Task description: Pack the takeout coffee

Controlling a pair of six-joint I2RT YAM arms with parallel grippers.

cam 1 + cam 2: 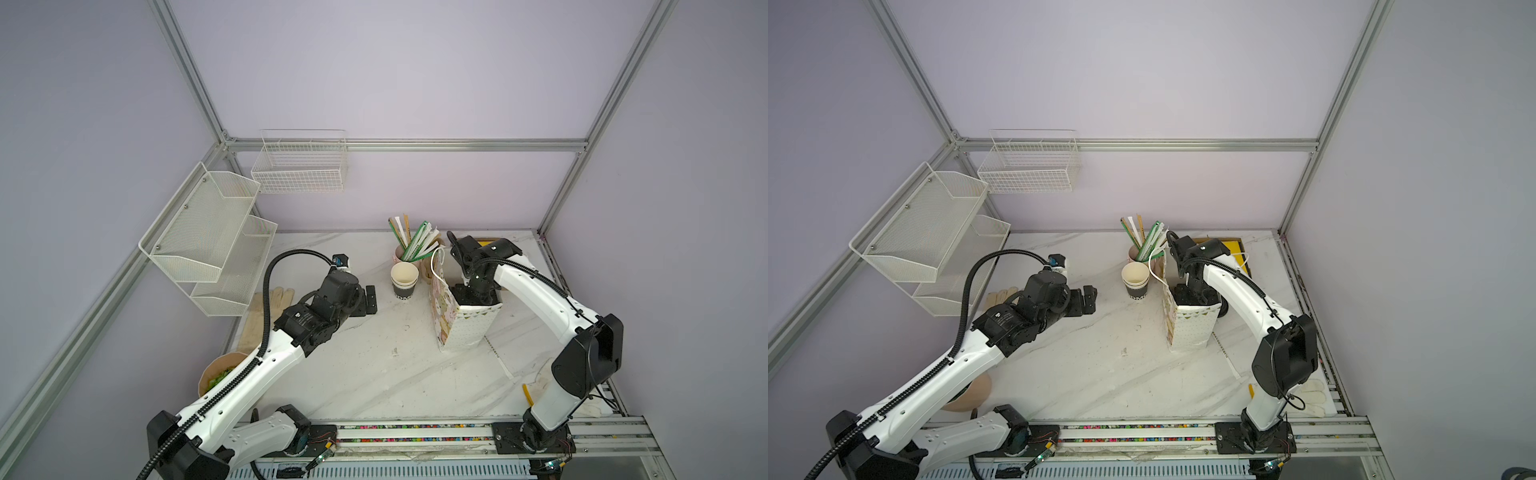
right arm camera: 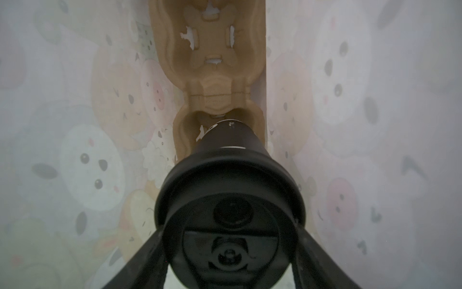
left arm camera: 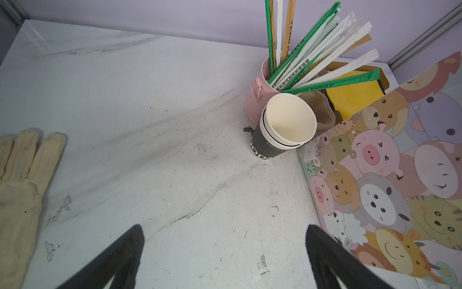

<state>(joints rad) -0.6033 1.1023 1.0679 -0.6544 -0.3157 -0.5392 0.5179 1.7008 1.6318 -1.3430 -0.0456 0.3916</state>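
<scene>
Clasping the takeout coffee (image 2: 228,145) inside the bag (image 2: 75,125), right gripper (image 2: 230,227) part-spread; left gripper (image 3: 223,230) wide apart, empty.

Left tool (image 3: 223,229), jaws spread wide, faces stacked cups (image 3: 282,130) just beside the cartoon bag (image 3: 387,175).

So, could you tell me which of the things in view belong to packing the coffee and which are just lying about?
For the job:
- lidded coffee cup
- cardboard cup tray
- cartoon paper bag

Lying about:
- stack of cups
- pink pot of straws
- glove
- wire basket
- mesh shelf
- bowl
</scene>
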